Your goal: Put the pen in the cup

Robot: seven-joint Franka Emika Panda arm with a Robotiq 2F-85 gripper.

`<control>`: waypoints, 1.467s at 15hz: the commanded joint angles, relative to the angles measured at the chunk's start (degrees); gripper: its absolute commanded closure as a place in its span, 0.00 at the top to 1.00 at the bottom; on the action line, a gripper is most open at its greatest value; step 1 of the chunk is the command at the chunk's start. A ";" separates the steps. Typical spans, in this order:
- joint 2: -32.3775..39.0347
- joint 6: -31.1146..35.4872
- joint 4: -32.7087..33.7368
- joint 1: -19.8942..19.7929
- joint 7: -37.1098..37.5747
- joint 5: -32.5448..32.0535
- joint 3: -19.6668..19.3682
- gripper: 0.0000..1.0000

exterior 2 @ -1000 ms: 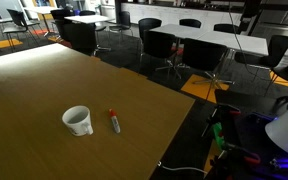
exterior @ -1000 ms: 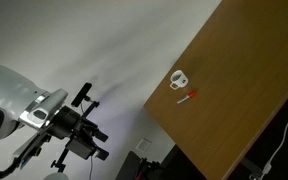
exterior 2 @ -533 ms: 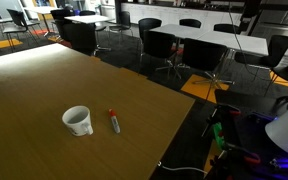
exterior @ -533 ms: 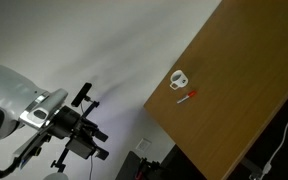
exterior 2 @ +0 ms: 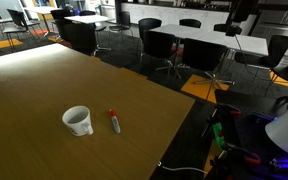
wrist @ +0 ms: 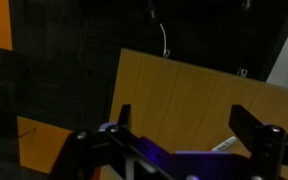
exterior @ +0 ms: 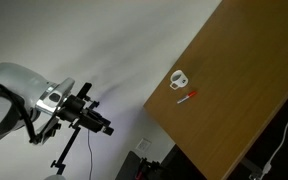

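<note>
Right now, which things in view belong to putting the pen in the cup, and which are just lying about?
Part of the job: the pen, the cup, the wooden table they rest on, the open pincer.
Just lying about: the black chairs, the white tables behind.

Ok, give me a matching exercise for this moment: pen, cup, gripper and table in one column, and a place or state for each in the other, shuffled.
Things:
1. pen
2. cup
3. gripper
4. table

Places or states:
A. white, standing upright
B. open, holding nothing, away from the tabletop
C. wooden, bearing two small things
D. lying flat on the wood

Pairs: 1-D, 2-A, 3-B, 4-C.
</note>
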 commanded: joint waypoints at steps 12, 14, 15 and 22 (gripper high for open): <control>22.00 25.06 5.30 11.26 -31.66 -1.81 -5.17 1.00; 26.19 27.25 6.67 12.02 -38.47 -2.15 -6.71 1.00; 28.28 28.00 7.48 12.57 -42.15 -1.63 -7.59 1.00; 36.11 30.31 9.81 10.79 -53.43 -0.54 -6.00 1.00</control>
